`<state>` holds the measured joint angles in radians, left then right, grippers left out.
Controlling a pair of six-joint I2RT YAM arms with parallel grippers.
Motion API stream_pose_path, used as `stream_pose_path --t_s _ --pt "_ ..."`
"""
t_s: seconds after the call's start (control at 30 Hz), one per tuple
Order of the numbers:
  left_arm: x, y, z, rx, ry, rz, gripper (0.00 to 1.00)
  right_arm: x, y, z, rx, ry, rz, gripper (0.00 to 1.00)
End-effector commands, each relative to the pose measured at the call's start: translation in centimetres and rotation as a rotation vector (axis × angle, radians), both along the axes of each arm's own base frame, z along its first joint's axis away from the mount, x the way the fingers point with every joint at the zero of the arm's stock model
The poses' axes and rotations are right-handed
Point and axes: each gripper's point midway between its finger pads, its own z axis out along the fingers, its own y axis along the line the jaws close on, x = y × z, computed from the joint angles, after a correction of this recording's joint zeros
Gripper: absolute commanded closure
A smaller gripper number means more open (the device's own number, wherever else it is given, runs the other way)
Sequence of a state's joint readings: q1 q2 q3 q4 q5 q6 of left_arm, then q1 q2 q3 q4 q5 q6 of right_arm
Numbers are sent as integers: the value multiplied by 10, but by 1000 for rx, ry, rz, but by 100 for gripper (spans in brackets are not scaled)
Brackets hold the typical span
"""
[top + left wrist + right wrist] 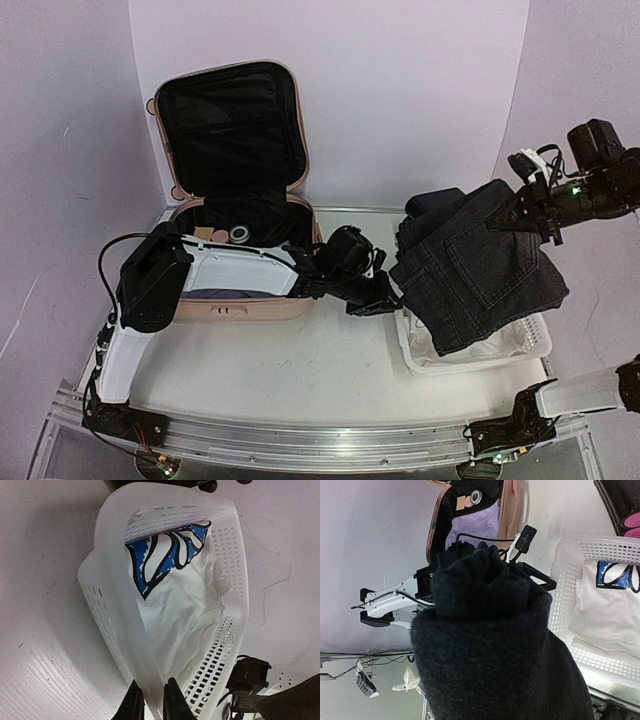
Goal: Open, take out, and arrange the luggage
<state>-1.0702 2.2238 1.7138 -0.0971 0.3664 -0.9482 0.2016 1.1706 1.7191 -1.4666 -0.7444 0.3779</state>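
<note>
The pale pink luggage (236, 300) lies open at the back left, its black-lined lid (230, 125) standing up. It also shows in the right wrist view (507, 510), with a lilac cloth (472, 527) and small round items (240, 234) inside. My left gripper (376, 300) reaches right of it, and its fingers (173, 705) are shut on the left wall of the white perforated basket (112, 630). My right gripper (518, 216) is shut on dark jeans (478, 265) and holds them hanging above the basket (470, 358). The jeans (490, 645) hide its fingers in the wrist view.
A white garment with a blue and black print (165, 560) lies in the basket (565, 570). A black-and-pink drawer box (625, 510) stands beyond the basket. The tray's metal rail (320, 440) runs along the near edge.
</note>
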Motion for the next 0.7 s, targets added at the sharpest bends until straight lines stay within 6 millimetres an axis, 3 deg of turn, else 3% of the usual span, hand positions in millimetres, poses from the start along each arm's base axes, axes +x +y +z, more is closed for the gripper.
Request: stream_pose_path --t_s 0.0,0.13,0.3,0.53,0.67 --pt "7 2 26 -62 -52 3 92 -1 9 25 89 -95 33 100" --pt "9 25 32 -47 -68 33 93 -2 13 23 125 -58 37 100" --pt "5 57 22 -4 -46 62 94 0 26 15 204 28 41 100" --pt "1 92 11 45 -39 101 93 7 73 -11 249 133 92 100" --pt "2 110 5 79 -55 151 93 29 90 -24 335 197 17 100"
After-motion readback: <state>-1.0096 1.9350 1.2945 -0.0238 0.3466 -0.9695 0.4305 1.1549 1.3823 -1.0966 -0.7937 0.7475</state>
